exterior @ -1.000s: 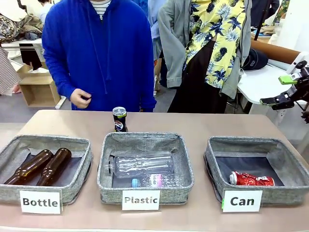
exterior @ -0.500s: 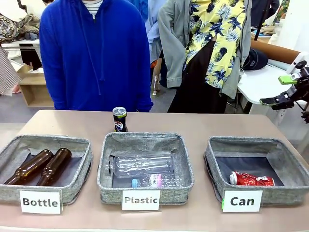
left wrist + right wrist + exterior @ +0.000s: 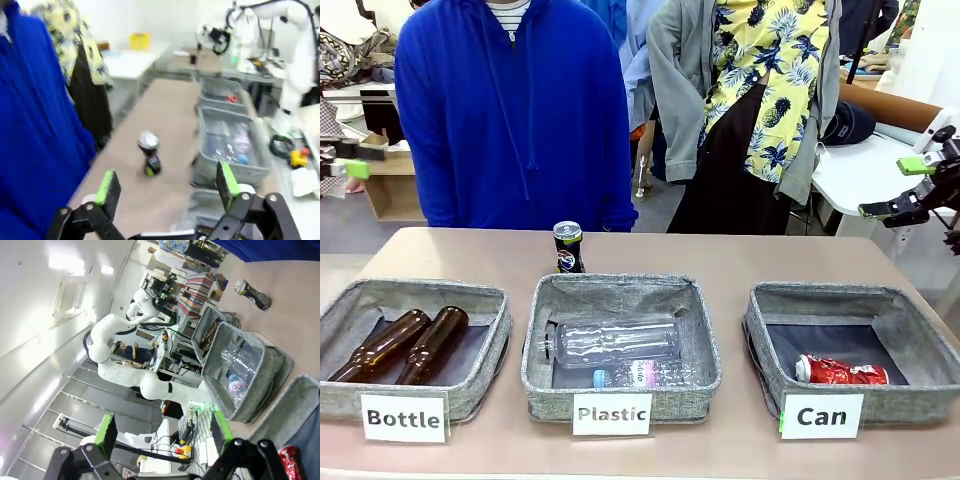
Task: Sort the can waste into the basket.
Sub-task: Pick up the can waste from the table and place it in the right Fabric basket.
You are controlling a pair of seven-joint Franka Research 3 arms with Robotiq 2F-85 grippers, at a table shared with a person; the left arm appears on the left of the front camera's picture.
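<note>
Three baskets stand in a row along the near edge of the table (image 3: 750, 262). The left basket (image 3: 420, 292) holds two glass bottles (image 3: 433, 343) lying side by side. In the middle basket (image 3: 620, 288) the rear plastic bottle (image 3: 615, 343) lies behind the front plastic bottle (image 3: 640, 375). The right basket (image 3: 840, 293) holds a lying can (image 3: 840, 371) near its front wall. A standing can (image 3: 568, 247) is on the table just behind the middle basket, toward its left corner. One person (image 3: 515, 110) stands at the far edge behind that can, and clothes hang to the right. The left gripper (image 3: 342, 162) hangs off the table's left end and the right gripper (image 3: 898, 188) off its right end.
</note>
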